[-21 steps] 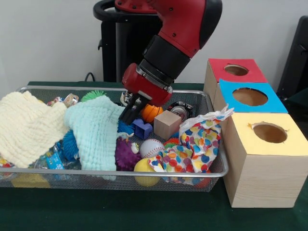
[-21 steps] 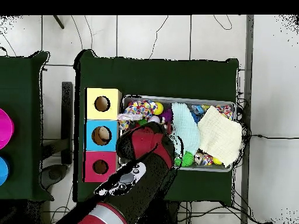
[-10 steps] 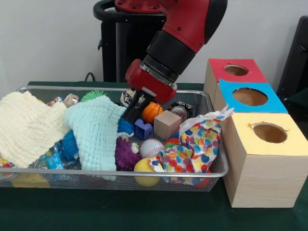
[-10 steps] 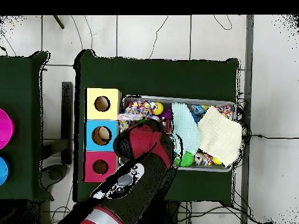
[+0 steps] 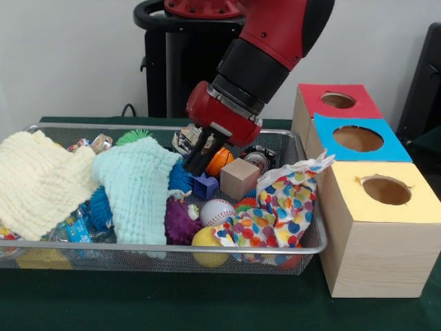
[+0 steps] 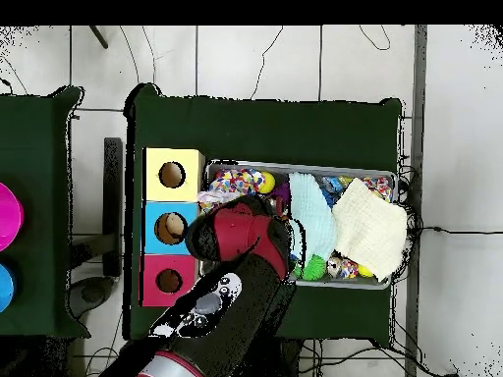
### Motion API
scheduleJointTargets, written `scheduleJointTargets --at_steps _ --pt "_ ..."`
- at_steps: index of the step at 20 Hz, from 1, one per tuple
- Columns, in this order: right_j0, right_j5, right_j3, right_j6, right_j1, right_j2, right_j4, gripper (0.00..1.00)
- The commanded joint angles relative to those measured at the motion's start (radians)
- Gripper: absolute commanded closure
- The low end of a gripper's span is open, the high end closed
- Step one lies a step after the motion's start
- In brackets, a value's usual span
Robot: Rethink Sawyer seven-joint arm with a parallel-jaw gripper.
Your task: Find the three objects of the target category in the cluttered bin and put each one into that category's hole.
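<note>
My gripper (image 5: 198, 165) hangs shut and empty-looking over the middle of the wire mesh bin (image 5: 303, 243). Its tip is just left of an orange ball (image 5: 220, 160) and above a blue block (image 5: 204, 185). A wooden cube (image 5: 240, 178) stands to the right of them. Nearer the front lie a baseball (image 5: 217, 211), a purple spiky ball (image 5: 180, 222) and a yellow ball (image 5: 207, 241). Three boxes stand right of the bin, with a red top (image 5: 337, 101), a blue top (image 5: 358, 138) and a yellow top (image 5: 386, 189), each with a round hole. In the overhead view the arm (image 6: 236, 285) hides the gripper.
A mint cloth (image 5: 138, 186) and a cream cloth (image 5: 38, 183) cover the bin's left half. A polka-dot cloth (image 5: 286, 203) lies at its right front. A green spiky ball (image 5: 134, 136) sits at the back. Something tan shows inside the blue box's hole (image 6: 171, 228).
The gripper has risen a little and shifted right, from over the mint cloth's edge to beside the orange ball. The objects in the bin have not moved.
</note>
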Motion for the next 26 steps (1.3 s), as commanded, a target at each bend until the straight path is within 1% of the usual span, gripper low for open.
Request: scheduleJointTargets --at_steps 1,4,26 --pt "-0.024 0.142 -0.066 0.158 -0.002 0.174 0.065 1.0" --pt "-0.037 0.131 -0.067 0.15 -0.004 0.201 0.067 1.0" --pt "-0.014 0.124 -0.059 0.174 -0.004 0.188 0.087 1.0"
